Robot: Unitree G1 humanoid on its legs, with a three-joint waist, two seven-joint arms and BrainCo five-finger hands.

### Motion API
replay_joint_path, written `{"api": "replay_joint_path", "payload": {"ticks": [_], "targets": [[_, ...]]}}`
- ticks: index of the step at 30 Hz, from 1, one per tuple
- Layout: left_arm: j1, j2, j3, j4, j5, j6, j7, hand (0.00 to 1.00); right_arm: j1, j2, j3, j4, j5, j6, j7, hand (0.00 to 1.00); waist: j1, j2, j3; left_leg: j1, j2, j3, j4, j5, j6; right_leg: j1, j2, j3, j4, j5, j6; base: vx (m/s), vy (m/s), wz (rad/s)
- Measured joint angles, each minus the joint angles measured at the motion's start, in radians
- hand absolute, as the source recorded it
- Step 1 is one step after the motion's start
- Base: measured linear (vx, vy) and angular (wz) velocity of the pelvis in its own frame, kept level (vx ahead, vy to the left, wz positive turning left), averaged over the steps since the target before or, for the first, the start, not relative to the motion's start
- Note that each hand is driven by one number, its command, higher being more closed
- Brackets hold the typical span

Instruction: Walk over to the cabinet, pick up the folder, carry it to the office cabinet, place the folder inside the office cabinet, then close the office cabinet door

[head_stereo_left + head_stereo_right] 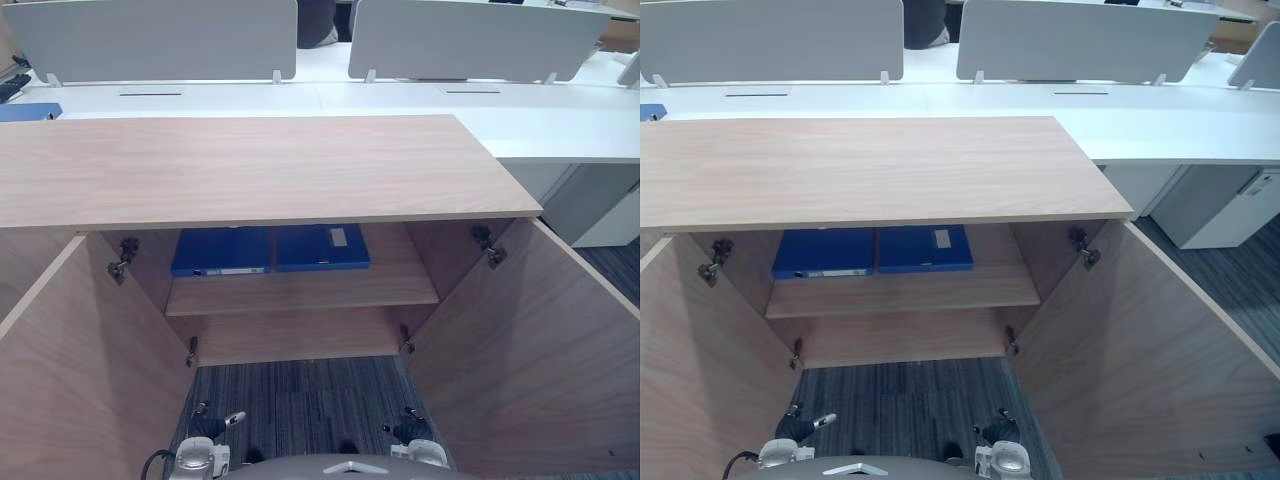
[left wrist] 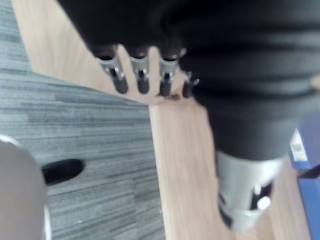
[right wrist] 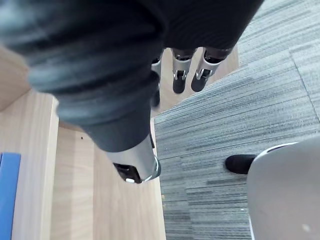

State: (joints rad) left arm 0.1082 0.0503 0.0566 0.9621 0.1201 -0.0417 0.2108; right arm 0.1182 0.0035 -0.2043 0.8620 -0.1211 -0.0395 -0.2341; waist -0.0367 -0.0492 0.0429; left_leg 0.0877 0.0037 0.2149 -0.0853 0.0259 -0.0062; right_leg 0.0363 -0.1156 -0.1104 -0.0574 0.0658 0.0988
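Note:
The wooden office cabinet [image 1: 250, 170] stands right in front of me with both doors swung open. On its upper shelf [image 1: 300, 290] lie two blue folders side by side, one on the left [image 1: 222, 251] and one on the right [image 1: 322, 247] with a white label. My left hand [image 1: 205, 425] hangs low by the left door [image 1: 70, 370], fingers [image 2: 142, 80] relaxed and holding nothing. My right hand [image 1: 410, 430] hangs low by the right door [image 1: 530, 350], fingers [image 3: 180, 80] also relaxed and empty. A blue folder edge [image 2: 307, 170] shows past the left wrist.
Grey striped carpet [image 1: 300, 385] lies between the open doors. Behind the cabinet run white desks [image 1: 560, 125] with grey partition screens [image 1: 150, 40]; a person [image 1: 317, 22] sits beyond them. A white pedestal [image 1: 1230, 205] stands at the right.

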Motion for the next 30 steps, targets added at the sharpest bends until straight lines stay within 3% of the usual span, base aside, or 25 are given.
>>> {"api": "replay_joint_path", "payload": {"ticks": [7, 12, 16, 21, 30], "targets": [[0.012, 0.011, -0.012, -0.010, 0.022, 0.000, -0.002, 0.00, 0.105, 0.022, -0.100, -0.363, 0.004, -0.025, -0.040, 0.00, -0.029, 0.000, -0.002, 0.006, 0.008, 0.092, 0.007, -0.039, -0.004, -0.053, 0.020, 0.099, 0.015, 0.006, 0.000, 0.07, 0.009, -0.41], [0.012, 0.012, -0.019, -0.011, 0.042, 0.000, -0.004, 0.00, 0.137, 0.025, -0.191, -0.490, 0.003, -0.033, -0.079, 0.00, -0.053, 0.001, -0.002, 0.019, 0.017, 0.145, 0.046, -0.080, 0.002, -0.056, 0.034, 0.150, 0.016, 0.005, -0.003, 0.07, 0.000, -0.38], [0.001, 0.014, -0.020, -0.015, 0.042, 0.001, -0.004, 0.00, 0.134, 0.025, -0.287, -0.537, 0.011, -0.046, -0.104, 0.00, -0.065, 0.009, 0.000, 0.013, 0.022, 0.159, 0.095, -0.121, 0.005, -0.056, 0.035, 0.170, 0.016, 0.004, -0.005, 0.02, -0.006, -0.28], [0.064, 0.030, -0.013, -0.127, 0.041, -0.003, -0.023, 0.00, 0.103, 0.021, -0.487, -0.536, 0.129, -0.046, -0.162, 0.00, -0.073, 0.022, 0.006, 0.012, 0.024, 0.175, 0.118, -0.145, 0.002, -0.061, 0.034, 0.183, 0.025, -0.004, -0.016, -0.02, -0.017, -0.10], [0.131, 0.011, 0.022, -0.128, 0.040, -0.002, -0.043, 0.00, 0.046, -0.034, -0.626, -0.535, 0.321, -0.069, -0.190, 0.00, -0.076, 0.057, -0.004, 0.019, 0.027, 0.203, 0.121, -0.167, -0.007, -0.077, 0.036, 0.203, 0.051, -0.027, -0.029, -0.03, -0.031, -0.08]]}}
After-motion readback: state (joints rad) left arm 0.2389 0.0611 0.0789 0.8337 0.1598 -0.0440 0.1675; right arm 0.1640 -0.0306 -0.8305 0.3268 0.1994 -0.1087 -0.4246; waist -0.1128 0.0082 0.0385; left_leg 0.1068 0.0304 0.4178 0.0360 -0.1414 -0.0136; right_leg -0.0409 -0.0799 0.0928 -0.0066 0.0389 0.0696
